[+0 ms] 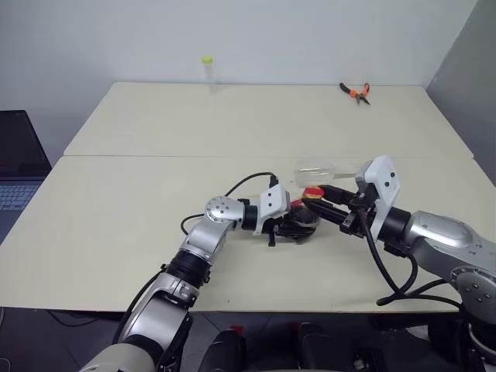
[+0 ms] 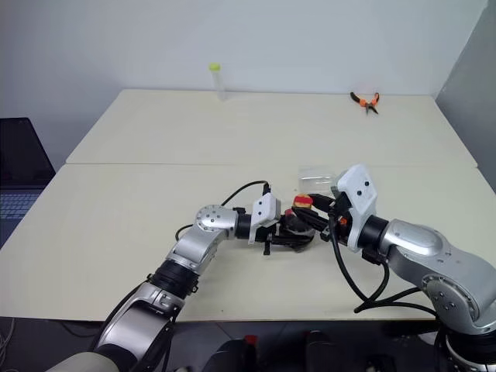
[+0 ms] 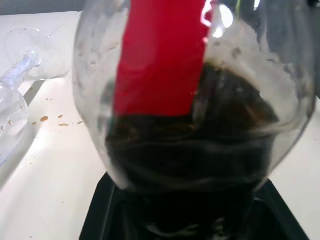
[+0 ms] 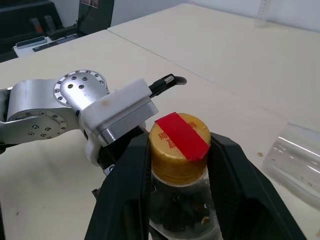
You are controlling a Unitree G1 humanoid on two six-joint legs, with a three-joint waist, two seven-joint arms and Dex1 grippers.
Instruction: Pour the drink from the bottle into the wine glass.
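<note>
The bottle (image 3: 165,60) stands upright near the table's front middle, its red label band facing the left wrist camera. The dark drink (image 3: 190,150) fills the lower half of its belly. My left gripper (image 1: 298,225) reaches in from the left and is closing on the belly. My right gripper (image 4: 179,150) comes from the right, its two black fingers pressed to either side of the yellow-and-red cap (image 4: 179,142). The wine glass (image 1: 318,167) lies on its side on the table just behind the bottle, and it looks empty.
A thin yellow-capped clear tube (image 1: 208,71) stands at the far edge, and orange-handled pliers (image 1: 356,91) lie at the far right. A laptop (image 1: 15,163) sits off the table's left side. Small brown drops (image 3: 45,119) spot the table beside the fallen glass.
</note>
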